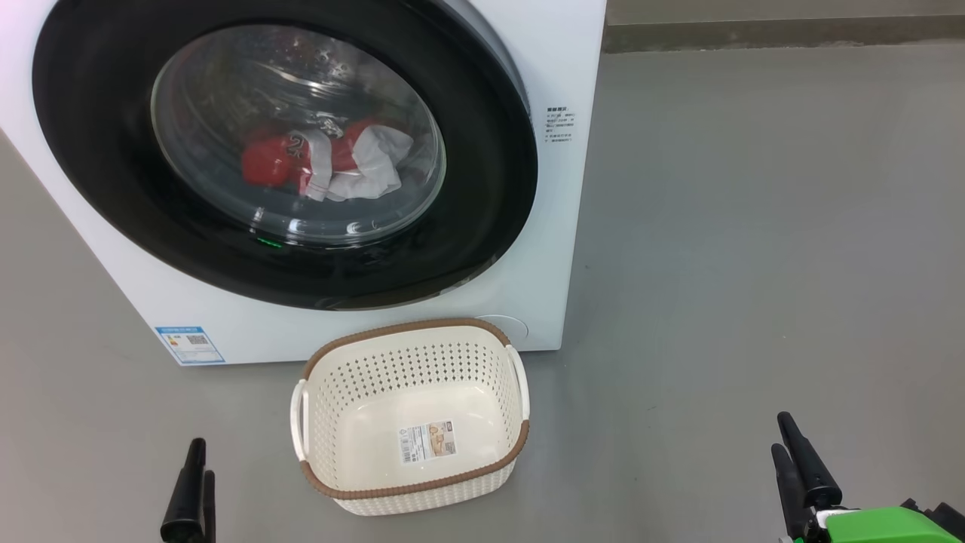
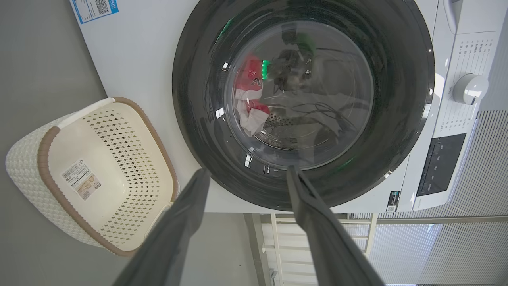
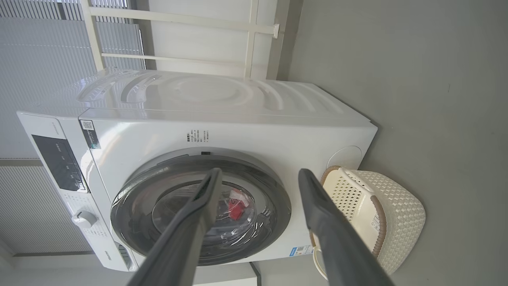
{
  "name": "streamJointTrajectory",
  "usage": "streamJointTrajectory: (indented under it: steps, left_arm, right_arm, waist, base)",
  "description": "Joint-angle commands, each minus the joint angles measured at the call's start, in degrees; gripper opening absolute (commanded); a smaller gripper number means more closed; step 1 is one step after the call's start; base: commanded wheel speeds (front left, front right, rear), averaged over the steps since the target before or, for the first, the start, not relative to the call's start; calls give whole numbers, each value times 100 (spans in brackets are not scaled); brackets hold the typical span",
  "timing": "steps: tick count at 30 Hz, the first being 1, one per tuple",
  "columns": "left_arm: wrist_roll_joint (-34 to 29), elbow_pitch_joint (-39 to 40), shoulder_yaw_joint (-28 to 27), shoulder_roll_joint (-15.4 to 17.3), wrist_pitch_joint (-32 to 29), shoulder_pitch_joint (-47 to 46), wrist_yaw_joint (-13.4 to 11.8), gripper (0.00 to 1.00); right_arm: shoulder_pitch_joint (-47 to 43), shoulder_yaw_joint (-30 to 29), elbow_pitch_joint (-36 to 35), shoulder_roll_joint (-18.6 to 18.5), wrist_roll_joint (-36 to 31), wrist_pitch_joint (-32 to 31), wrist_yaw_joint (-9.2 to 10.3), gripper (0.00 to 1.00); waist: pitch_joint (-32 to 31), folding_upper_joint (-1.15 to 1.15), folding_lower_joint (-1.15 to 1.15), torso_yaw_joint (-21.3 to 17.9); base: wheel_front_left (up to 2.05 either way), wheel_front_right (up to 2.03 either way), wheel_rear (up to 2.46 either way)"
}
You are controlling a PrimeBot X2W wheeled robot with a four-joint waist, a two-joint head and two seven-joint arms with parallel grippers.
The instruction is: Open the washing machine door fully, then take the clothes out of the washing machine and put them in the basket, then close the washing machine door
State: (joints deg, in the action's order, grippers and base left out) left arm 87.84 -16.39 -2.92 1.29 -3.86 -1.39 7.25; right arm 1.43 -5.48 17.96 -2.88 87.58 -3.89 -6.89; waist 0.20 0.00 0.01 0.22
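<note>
We face the shut round black-rimmed glass washing machine door (image 1: 490, 188), red-and-white clothes (image 1: 324, 162) behind it, lying ahead of the left jaws and ahead-left of the right jaws, both wide-spread, nearer the left gripper (image 1: 202, 460) than the right gripper (image 1: 781, 432).

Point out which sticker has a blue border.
The label on the washing machine's lower front corner, left of the basket. The sticker on the basket's bottom is white and tan.

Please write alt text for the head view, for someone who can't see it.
A white washing machine shows red and white clothes behind its black-rimmed round door. An empty cream basket stands on the floor before it, with the left pincer and right pincer either side.
</note>
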Motion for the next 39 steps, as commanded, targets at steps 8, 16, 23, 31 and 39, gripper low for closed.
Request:
streamJointTrajectory:
  steps: [8, 16, 23, 31, 39]
  left_arm:
    - [-760, 263, 9, 106, 171, -38, 5, 100]
    - [-1422, 334, 73, 110, 306, 10, 7, 100]
    - [-2005, 395, 121, 128, 423, 48, 8, 100]
    - [-2661, 488, 183, 142, 558, 98, 10, 100]
    - [-3155, 556, 259, 164, 676, 136, 11, 100]
  right_arm:
    - [90, 107, -156, -82, -605, 180, -12, 100]
    - [69, 149, -246, -86, -1146, 314, -16, 100]
    - [51, 246, -292, -125, -1652, 431, -19, 100]
    - [31, 340, -311, -161, -2277, 565, -23, 100]
    - [13, 433, -334, -182, -2716, 683, -26, 100]
  waist:
    - [1, 0, -1, 11]
    - [0, 0, -1, 22]
    - [1, 0, -1, 33]
    - [1, 0, -1, 52]
    - [7, 0, -1, 69]
  base:
    - [0, 0, 0]
    - [0, 0, 0]
    - [0, 0, 0]
    - [0, 0, 0]
    - [0, 0, 0]
